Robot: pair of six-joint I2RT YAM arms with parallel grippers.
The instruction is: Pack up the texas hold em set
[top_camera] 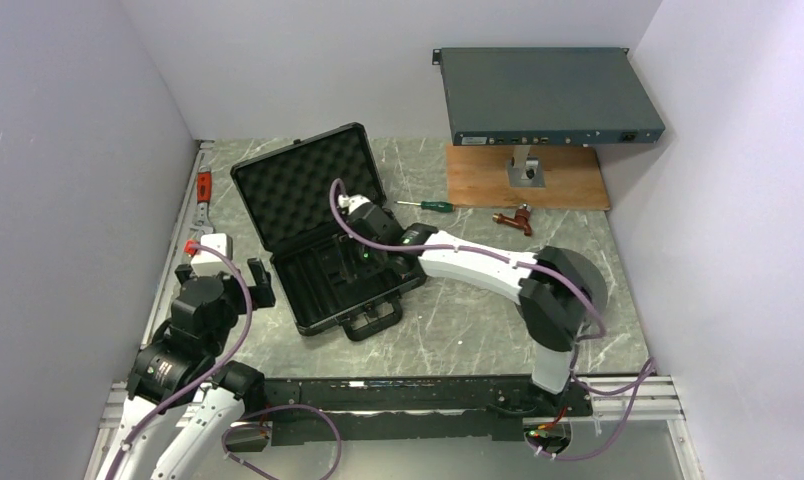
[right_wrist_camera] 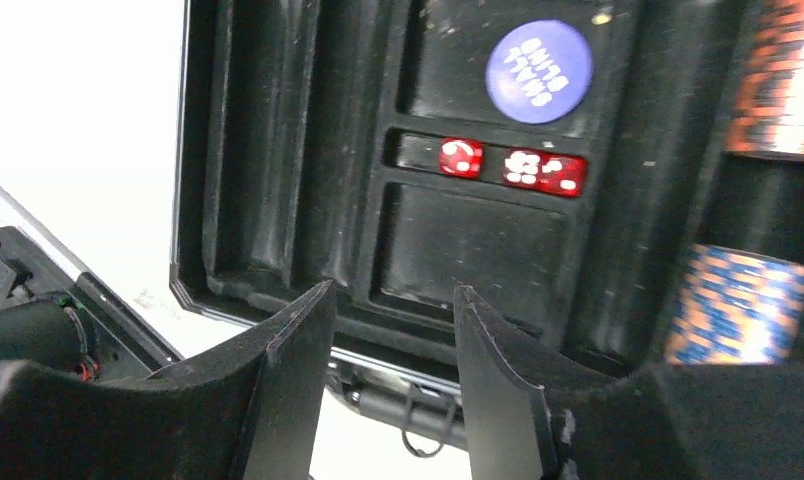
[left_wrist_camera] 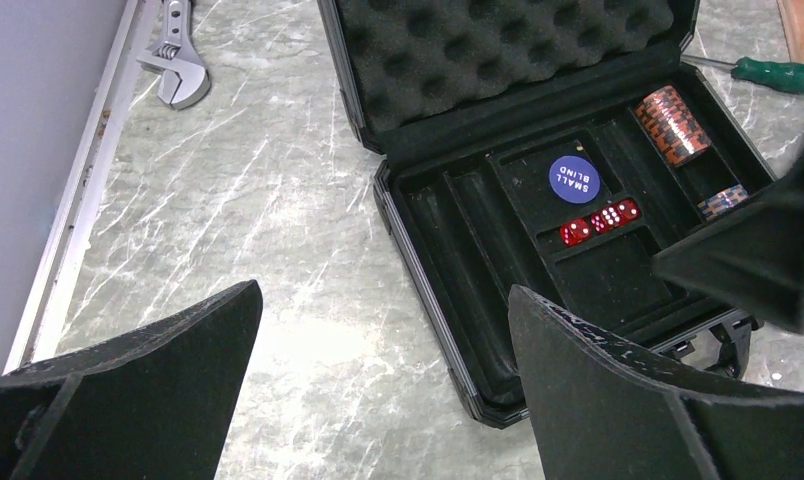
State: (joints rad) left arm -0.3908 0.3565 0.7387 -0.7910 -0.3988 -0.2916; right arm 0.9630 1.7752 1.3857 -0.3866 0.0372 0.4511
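The black briefcase [top_camera: 328, 290] lies open mid-table, its foam-lined lid [top_camera: 306, 185] tilted back and its handle toward the near edge. In the left wrist view its tray [left_wrist_camera: 478, 260] holds a blue round button [left_wrist_camera: 574, 177], three tiny red dice [left_wrist_camera: 600, 220] and two short chip stacks [left_wrist_camera: 673, 120] [left_wrist_camera: 723, 200]. My right gripper [top_camera: 366, 262] hovers over the tray's front part, open and empty [right_wrist_camera: 393, 290]. Ahead of it are the dice [right_wrist_camera: 508, 165], the button [right_wrist_camera: 538, 57] and the chip stacks [right_wrist_camera: 738, 305]. My left gripper [top_camera: 223, 278] is open and empty [left_wrist_camera: 383, 290] above bare table, left of the case.
A green-handled screwdriver [top_camera: 433, 205] lies right of the lid. A grey rack unit [top_camera: 548, 95] stands on a wooden board [top_camera: 528, 180] at the back right, with a reddish-brown tool [top_camera: 513, 218] in front. An adjustable wrench [left_wrist_camera: 178, 70] lies by the left wall.
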